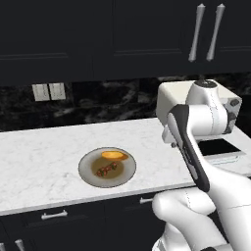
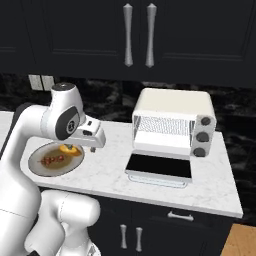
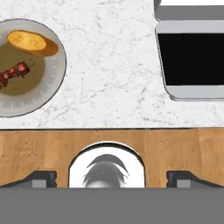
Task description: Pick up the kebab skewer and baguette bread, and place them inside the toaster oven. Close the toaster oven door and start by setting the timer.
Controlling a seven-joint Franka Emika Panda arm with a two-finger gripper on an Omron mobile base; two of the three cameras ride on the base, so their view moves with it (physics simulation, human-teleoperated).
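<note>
Nothing of the task is done yet, as far as you can judge. Both foods lie on the plate (image 1: 86,171) at the lower left of the left base view: the baguette bread (image 1: 114,156) toward the back, the kebab skewer (image 1: 107,169) just in front of it. At right in the right base view the toaster oven (image 2: 172,121) has its toaster oven door (image 2: 159,166) folded down flat. Your gripper (image 2: 86,148) hangs empty with its jaws spread wide, beside the plate. Both picks, closing and the timer remain.
</note>
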